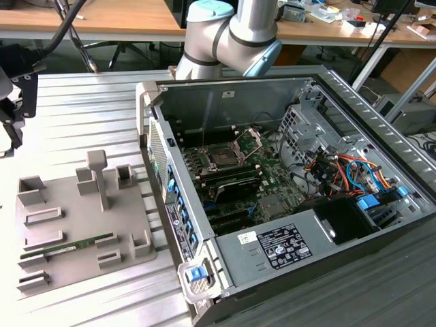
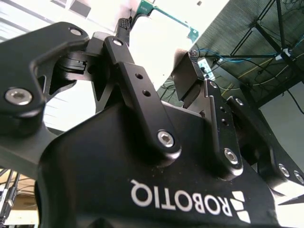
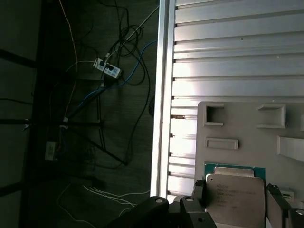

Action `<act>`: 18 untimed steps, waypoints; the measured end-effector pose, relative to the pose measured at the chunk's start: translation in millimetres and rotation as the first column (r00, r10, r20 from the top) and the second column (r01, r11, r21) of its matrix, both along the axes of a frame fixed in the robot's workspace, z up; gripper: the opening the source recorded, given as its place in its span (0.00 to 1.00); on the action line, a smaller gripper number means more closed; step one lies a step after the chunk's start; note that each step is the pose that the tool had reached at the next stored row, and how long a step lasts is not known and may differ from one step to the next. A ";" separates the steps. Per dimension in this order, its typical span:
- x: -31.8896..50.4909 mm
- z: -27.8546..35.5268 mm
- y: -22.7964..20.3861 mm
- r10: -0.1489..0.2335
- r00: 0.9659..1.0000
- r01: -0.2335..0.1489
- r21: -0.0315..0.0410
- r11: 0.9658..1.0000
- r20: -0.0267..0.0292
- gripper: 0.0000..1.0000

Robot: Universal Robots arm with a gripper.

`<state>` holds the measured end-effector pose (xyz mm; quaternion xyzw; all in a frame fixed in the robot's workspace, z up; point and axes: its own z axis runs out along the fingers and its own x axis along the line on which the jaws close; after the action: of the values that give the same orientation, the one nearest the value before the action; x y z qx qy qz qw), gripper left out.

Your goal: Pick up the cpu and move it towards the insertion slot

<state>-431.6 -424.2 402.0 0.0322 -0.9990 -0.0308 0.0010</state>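
An open computer case [image 1: 204,105] is recorded lying on the ribbed metal counter [image 1: 82,109]. Inside it, a power supply [image 1: 272,248] and orange and blue cables [image 1: 347,167] are noted. A grey fixture tray [image 1: 75,225] is placed just beside the case, on the exterior view's left, and a green memory stick [image 1: 71,245] is stood on its long edge in it. In the first wrist view, a power strip [image 3: 108,69] is seen on the floor.

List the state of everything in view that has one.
gripper: shut on the cpu, fingers on two opposite edges.
cpu: held in the gripper, over the grey fixture, metal lid facing the first wrist view.
insertion slot: empty, hinged bracket raised.
computer case: lying on its side, side panel off.
memory stick: standing on its long edge in the grey fixture.
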 end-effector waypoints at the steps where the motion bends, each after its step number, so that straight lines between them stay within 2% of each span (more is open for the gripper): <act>1: 0.0 1.5 0.0 0.000 1.000 0.000 0.000 1.000 0.000 0.55; 8: 0.0 11.2 0.0 0.000 1.000 0.000 0.000 1.000 0.000 0.55; 18: 2.3 11.3 0.0 0.000 1.000 0.000 0.001 1.000 0.000 0.55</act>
<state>-429.3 -424.2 413.3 0.0322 -0.9990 -0.0310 0.0010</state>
